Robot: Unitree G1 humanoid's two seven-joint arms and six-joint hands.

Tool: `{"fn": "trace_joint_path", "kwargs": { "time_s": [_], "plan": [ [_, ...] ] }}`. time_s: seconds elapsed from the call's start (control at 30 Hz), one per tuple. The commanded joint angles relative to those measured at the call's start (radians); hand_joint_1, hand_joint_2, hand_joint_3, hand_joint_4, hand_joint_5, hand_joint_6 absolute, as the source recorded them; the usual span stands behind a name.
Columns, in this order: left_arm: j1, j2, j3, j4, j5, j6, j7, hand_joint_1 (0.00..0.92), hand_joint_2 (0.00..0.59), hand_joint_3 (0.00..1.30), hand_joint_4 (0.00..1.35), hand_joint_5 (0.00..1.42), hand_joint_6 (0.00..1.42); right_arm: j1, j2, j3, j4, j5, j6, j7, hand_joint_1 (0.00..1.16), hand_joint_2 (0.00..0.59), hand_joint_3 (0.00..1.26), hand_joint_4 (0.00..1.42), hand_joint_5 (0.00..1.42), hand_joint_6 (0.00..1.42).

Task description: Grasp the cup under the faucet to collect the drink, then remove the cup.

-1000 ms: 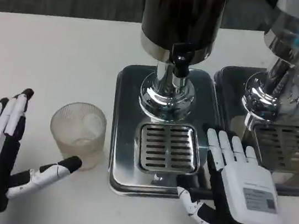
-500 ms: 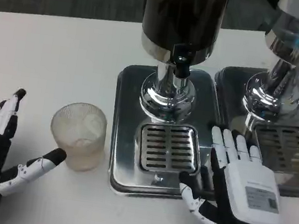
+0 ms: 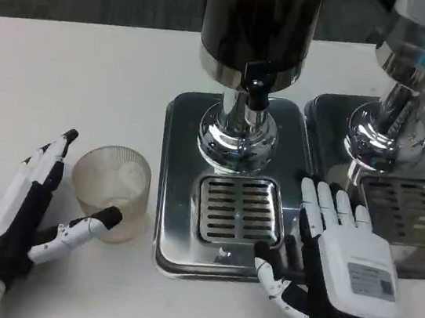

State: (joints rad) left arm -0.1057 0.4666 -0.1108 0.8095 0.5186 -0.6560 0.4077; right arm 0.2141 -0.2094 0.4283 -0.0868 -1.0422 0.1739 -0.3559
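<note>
Nearest, the right hand (image 3: 341, 284) is hovering open, fingers apart, idle by the steel drip tray (image 3: 173, 185). Left, the open left hand (image 3: 19, 211) is bracketing the ribbed translucent plastic cup (image 3: 111, 190), unclamped. Farther, the black faucet (image 3: 257, 82) is waiting.

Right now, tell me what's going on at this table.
The robot's left hand is around the ribbed translucent cup, fingers on its left side and thumb at its front, not clearly gripping it yet. The cup stands on the white table, left of the drink dispenser, not on the drip tray below the faucet. The right hand hovers open above the tray's right edge, holding nothing. A second dispenser stands at right.
</note>
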Motion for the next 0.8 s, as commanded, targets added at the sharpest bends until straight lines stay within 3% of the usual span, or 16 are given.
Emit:
{"fn": "trace_joint_path", "kwargs": {
  "time_s": [0.03, 0.43, 0.8],
  "plan": [
    [-0.027, 0.007, -0.021, 0.044, -0.006, -0.047, 0.0, 0.0, 0.0, 0.0, 0.0, 0.0, 0.0, -0.001, -0.004, -0.001, -0.011, -0.007, 0.007, -0.008, 0.32, 0.415, 0.0, 0.0, 0.0, 0.0],
    [-0.088, -0.019, -0.026, 0.137, -0.046, -0.109, -0.018, 0.008, 0.0, 0.0, 0.0, 0.0, 0.0, 0.003, -0.002, -0.003, -0.017, -0.007, 0.015, -0.01, 0.33, 0.41, 0.0, 0.0, 0.0, 0.0],
    [-0.122, -0.022, -0.081, 0.17, -0.018, -0.109, -0.013, 0.105, 0.0, 0.0, 0.0, 0.03, 0.06, 0.015, 0.001, -0.006, -0.031, -0.005, 0.031, -0.011, 0.34, 0.409, 0.0, 0.0, 0.0, 0.0]
  ]
}}
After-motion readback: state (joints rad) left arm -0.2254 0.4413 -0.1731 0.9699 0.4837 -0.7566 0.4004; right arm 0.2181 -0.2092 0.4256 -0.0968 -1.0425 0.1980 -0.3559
